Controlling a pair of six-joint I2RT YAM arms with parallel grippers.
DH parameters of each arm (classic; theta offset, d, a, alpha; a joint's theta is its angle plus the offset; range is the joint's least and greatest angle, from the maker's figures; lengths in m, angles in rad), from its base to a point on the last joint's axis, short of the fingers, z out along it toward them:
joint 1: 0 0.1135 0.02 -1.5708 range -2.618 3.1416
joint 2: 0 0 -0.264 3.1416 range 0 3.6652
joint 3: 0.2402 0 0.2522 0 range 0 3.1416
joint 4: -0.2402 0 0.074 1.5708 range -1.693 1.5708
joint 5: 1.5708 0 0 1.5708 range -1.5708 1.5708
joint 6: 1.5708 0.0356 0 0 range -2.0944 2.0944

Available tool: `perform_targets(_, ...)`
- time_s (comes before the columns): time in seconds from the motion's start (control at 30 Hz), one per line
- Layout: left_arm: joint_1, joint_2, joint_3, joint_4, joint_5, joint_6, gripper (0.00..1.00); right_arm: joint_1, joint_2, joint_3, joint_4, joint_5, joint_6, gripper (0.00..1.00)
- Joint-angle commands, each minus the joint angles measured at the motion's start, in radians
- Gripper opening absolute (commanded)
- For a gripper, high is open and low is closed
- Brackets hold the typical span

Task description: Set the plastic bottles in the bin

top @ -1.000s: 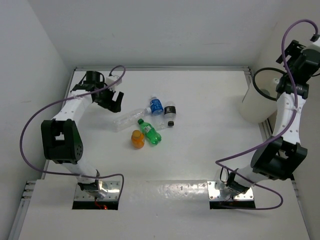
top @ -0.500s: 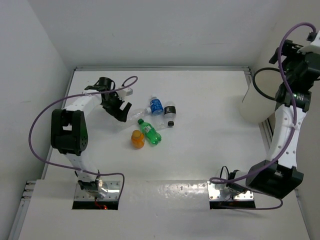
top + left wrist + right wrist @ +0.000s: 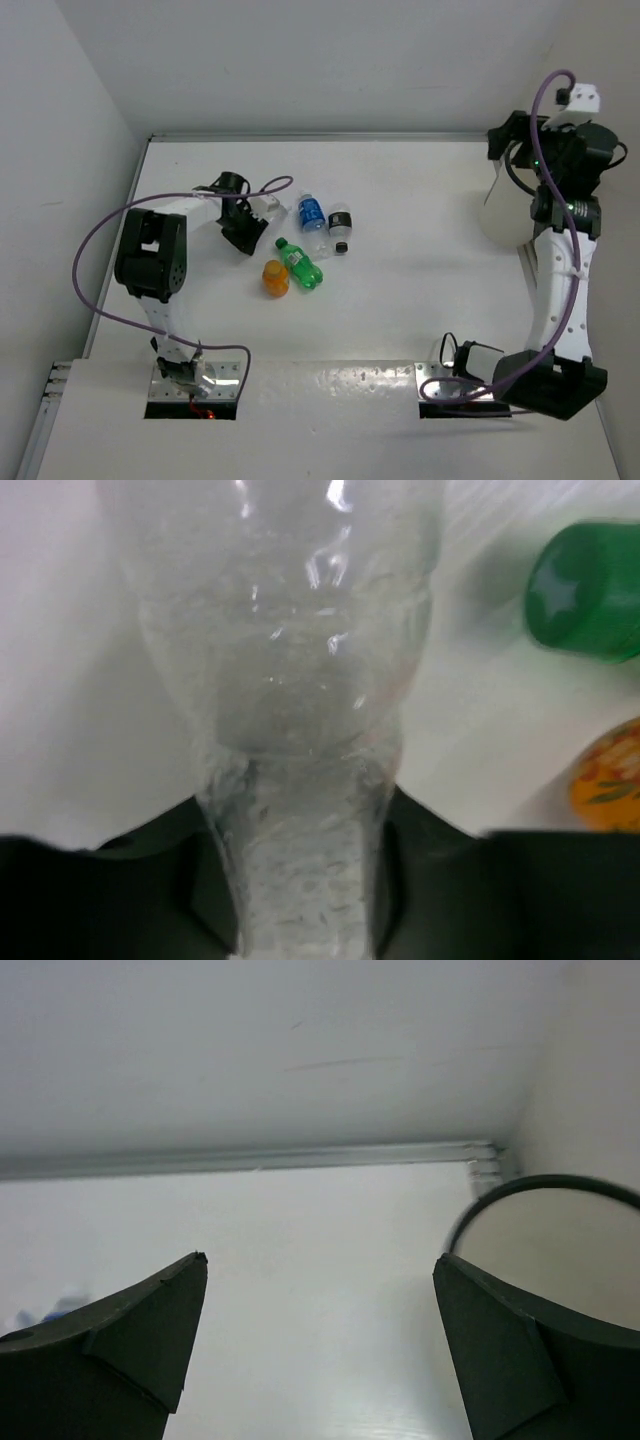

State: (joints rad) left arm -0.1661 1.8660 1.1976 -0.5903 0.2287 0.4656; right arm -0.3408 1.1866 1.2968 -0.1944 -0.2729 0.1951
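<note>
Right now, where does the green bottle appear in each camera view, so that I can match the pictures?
Top external: the green bottle lies near the centre, just right of the orange bottle.
Left wrist: only its end shows at the upper right, right of the clear bottle.
Right wrist: not in it.
Shared landmark: the orange bottle, next to it in both.

You see a white worktop (image 3: 420, 270), pale walls (image 3: 300, 60) on three sides, metal rail (image 3: 320, 137) along its far edge.

5 bottles (image 3: 299, 262) clustered left-centre on table (image 3: 420, 300); bin (image 3: 500, 215) far right (table edge).
</note>
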Motion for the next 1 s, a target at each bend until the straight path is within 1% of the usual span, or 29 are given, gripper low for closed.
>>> perform_targets(0.0, 0.069, -0.008, 0.019, -0.008, -0.017, -0.007, 0.31, 0.078, -0.071, -0.036, -0.057, -0.086, 0.024, 0.93)
perform_targets(0.03, 0.085, -0.057, 0.034, -0.028, 0.013, -0.007, 0.24, 0.136, -0.077, -0.036, -0.072, -0.103, 0.036, 0.94)
perform_targets(0.07, 0.103, -0.091, 0.051, -0.07, 0.061, 0.004, 0.15, 0.157, -0.088, -0.037, -0.076, -0.114, 0.052, 0.94)
perform_targets(0.1, 0.144, -0.132, 0.086, -0.091, 0.184, 0.013, 0.12, 0.195, -0.088, -0.036, -0.08, -0.127, 0.067, 0.95)
perform_targets(0.13, 0.167, -0.177, 0.105, -0.107, 0.261, 0.013, 0.1, 0.236, -0.097, -0.034, -0.068, -0.171, 0.123, 0.97)
perform_targets(0.17, 0.189, -0.273, 0.123, -0.123, 0.349, -0.004, 0.08, 0.279, -0.099, -0.033, -0.059, -0.183, 0.145, 0.97)
perform_targets(0.2, 0.223, -0.321, 0.147, -0.123, 0.518, -0.024, 0.08, 0.302, -0.102, -0.037, -0.045, -0.201, 0.186, 0.99)
perform_targets(0.23, 0.232, -0.367, 0.157, -0.123, 0.609, -0.042, 0.06, 0.36, -0.101, -0.037, 0.008, -0.216, 0.223, 0.99)
perform_targets(0.27, 0.232, -0.405, 0.157, -0.106, 0.695, -0.103, 0.06, 0.414, -0.094, -0.034, 0.024, -0.224, 0.236, 1.0)
perform_targets(0.3, 0.205, -0.468, 0.169, -0.082, 0.833, -0.152, 0.06, 0.445, -0.09, -0.031, 0.064, -0.233, 0.257, 1.0)
perform_targets(0.33, 0.176, -0.494, 0.169, -0.044, 0.883, -0.218, 0.06, 0.472, -0.065, -0.002, 0.087, -0.235, 0.273, 1.0)
perform_targets(0.37, 0.143, -0.514, 0.169, 0.005, 0.924, -0.288, 0.06, 0.559, -0.052, 0.012, 0.095, -0.235, 0.286, 1.0)
perform_targets(0.4, 0.075, -0.533, 0.136, 0.149, 0.978, -0.465, 0.06, 0.588, -0.021, 0.031, 0.095, -0.233, 0.299, 1.0)
perform_targets(0.43, 0.041, -0.569, 0.108, 0.261, 0.979, -0.584, 0.06, 0.652, 0.007, 0.065, 0.104, -0.238, 0.338, 1.0)
perform_targets(0.47, 0.008, -0.588, 0.077, 0.485, 0.979, -0.799, 0.06, 0.674, 0.019, 0.076, 0.128, -0.248, 0.354, 1.0)
perform_targets(0.5, -0.042, -0.606, 0.025, 0.579, 0.947, -0.88, 0.06, 0.69, 0.037, 0.087, 0.142, -0.256, 0.368, 1.0)
perform_targets(0.57, -0.087, -0.637, -0.01, 0.763, 0.913, -1.034, 0.05, 0.768, 0.08, 0.143, 0.15, -0.259, 0.389, 1.0)
perform_targets(0.6, -0.133, -0.649, -0.01, 0.779, 0.891, -1.051, 0.05, 0.798, 0.09, 0.174, 0.147, -0.258, 0.389, 1.0)
perform_targets(0.63, -0.156, -0.65, -0.01, 0.779, 0.891, -1.052, 0.03, 0.812, 0.111, 0.186, 0.145, -0.255, 0.391, 1.0)
perform_targets(0.7, -0.19, -0.65, -0.02, 0.779, 0.891, -1.052, 0.03, 0.851, 0.123, 0.219, 0.136, -0.244, 0.382, 1.0)
perform_targets(0.77, -0.216, -0.65, -0.029, 0.788, 0.891, -1.052, 0.02, 0.856, 0.148, 0.24, 0.131, -0.235, 0.379, 1.0)
perform_targets(0.9, -0.225, -0.639, -0.038, 0.803, 0.891, -1.076, 0.02, 0.873, 0.165, 0.24, 0.148, -0.255, 0.4, 1.0)
perform_targets(0.97, -0.237, -0.628, -0.038, 0.814, 0.891, -1.076, 0.02, 0.885, 0.169, 0.239, 0.144, -0.255, 0.398, 0.97)
